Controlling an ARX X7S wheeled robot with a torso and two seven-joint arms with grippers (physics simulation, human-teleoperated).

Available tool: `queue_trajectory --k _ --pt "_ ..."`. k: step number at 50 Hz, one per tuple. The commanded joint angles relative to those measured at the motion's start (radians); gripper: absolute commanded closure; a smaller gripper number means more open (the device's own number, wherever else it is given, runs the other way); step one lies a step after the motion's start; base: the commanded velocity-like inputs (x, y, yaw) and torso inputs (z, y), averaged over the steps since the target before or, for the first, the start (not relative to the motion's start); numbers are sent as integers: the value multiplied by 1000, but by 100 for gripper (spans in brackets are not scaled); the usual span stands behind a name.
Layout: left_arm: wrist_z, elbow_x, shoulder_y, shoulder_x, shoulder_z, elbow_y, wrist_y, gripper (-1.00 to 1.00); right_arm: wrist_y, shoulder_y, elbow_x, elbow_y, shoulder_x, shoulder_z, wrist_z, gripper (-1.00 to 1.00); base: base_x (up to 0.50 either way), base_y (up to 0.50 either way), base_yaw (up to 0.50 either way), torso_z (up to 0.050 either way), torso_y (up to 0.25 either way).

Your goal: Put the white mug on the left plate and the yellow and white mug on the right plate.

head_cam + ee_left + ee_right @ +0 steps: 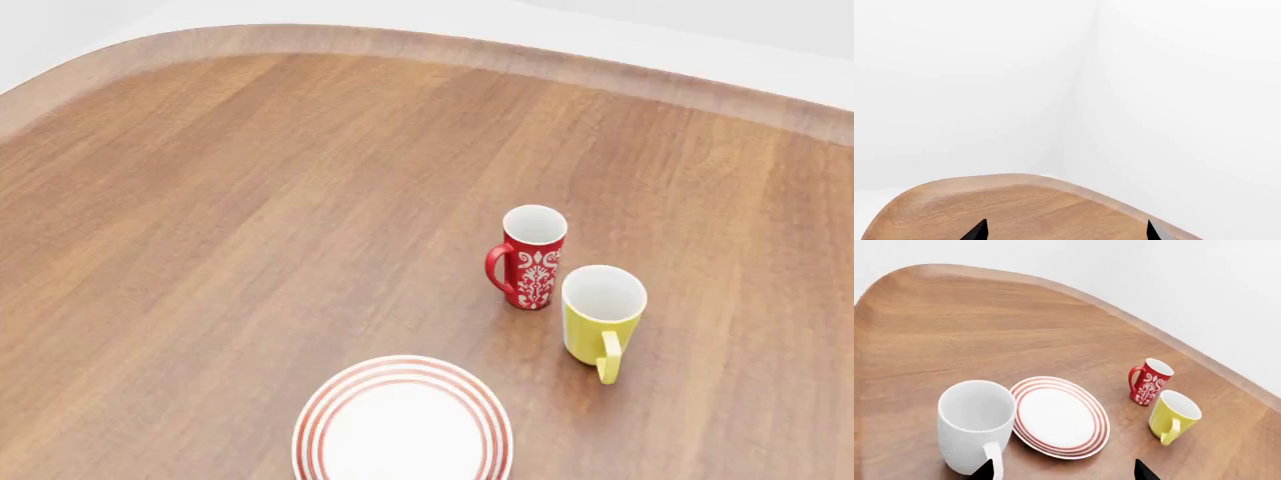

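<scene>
The white mug (975,425) and yellow mug (1173,414) are stood upright, handles turned toward the right wrist camera, while both claws (1064,471) (1067,231) are seen parted, tips only.

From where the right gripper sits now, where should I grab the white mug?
Take the white mug across its rim and wall from above: it stands upright, mouth open. Its handle faces the right gripper, so straddle the wall beside it, away from the plate.

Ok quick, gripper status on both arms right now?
Left gripper: open, fingertips apart, holding nothing.
Right gripper: open, holding nothing; the white mug stands just ahead of it.
</scene>
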Motion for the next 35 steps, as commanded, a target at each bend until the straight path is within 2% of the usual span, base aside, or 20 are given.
queue_trajectory --k 1,7,14,18,23,35 --pt "-7 -6 8 -3 -2 4 5 -100 -12 -15 -19 -6 48 -66 -54 -100 0 0 0 0 0" --pt "-16 -8 3 -5 3 9 -1 -100 -14 19 19 23 51 -73 -90 -100 0 0 0 0 0" --pt "-11 -2 8 -4 10 2 13 -100 14 136 170 81 50 -37 -181 -100 0 0 0 0 0" --pt "-5 4 8 -5 20 -3 19 -100 -23 193 181 127 70 -45 -245 -100 0 0 0 0 0" --pt "-11 0 2 -12 22 1 10 -100 34 266 207 161 77 -59 -267 -100 0 0 0 0 0" --pt "-8 11 23 -12 27 1 31 -100 40 326 244 199 103 -84 -347 -100 0 0 0 0 0"
